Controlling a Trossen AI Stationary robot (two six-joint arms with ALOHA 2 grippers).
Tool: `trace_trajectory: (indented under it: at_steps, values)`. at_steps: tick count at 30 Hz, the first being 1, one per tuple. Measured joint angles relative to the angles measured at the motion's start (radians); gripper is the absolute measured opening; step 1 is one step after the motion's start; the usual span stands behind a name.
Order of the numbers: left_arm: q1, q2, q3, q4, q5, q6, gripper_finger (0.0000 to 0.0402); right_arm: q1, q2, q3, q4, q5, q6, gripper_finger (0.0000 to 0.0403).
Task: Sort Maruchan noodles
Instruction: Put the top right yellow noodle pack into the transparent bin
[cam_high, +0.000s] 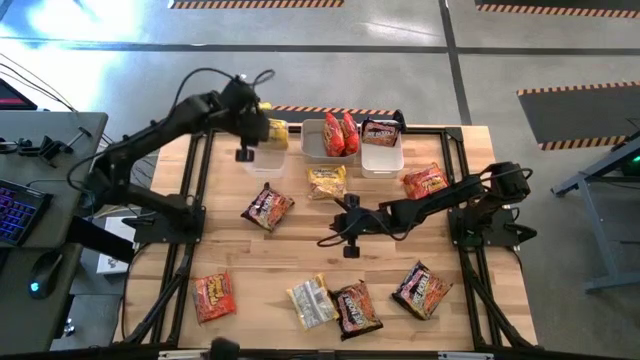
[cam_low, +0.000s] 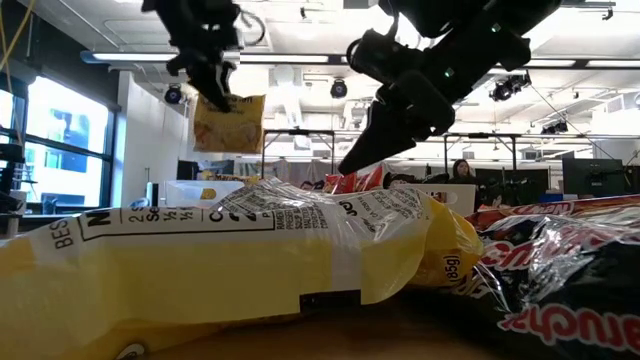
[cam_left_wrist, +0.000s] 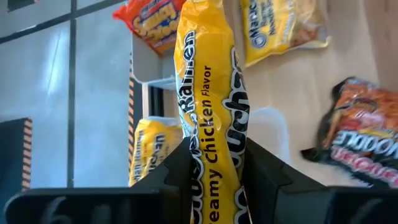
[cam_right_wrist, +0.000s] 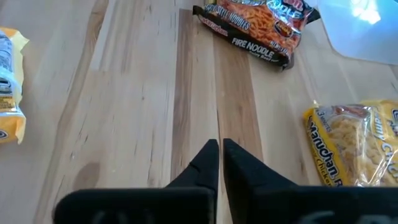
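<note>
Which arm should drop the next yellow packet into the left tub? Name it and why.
Left. Its tool is shut on a yellow crinkly Creamy Chicken packet above the clear left tub. The right tool, shut and holding nothing, hangs over bare wood mid-table.

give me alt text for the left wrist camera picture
The left gripper is shut on a yellow crinkly plastic ramen packet reading creamy chicken flavor. Beyond it lie another yellow packet and a dark fire noodle packet on the wooden table.
</note>
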Motion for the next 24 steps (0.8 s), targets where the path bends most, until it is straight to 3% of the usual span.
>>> trace_trajectory:
  at_steps: [7, 24]
  values:
    - [0.130, 0.109, 0.000, 0.060, 0.101, 0.136, 0.0082, 0.000, 0.000, 0.000, 0.000, 0.004, -0.012, 0.0004]
    - [0.228, 0.344, 0.000, 0.172, 0.102, 0.183, 0.0082, 0.000, 0.000, 0.000, -0.001, 0.006, -0.023, 0.0004]
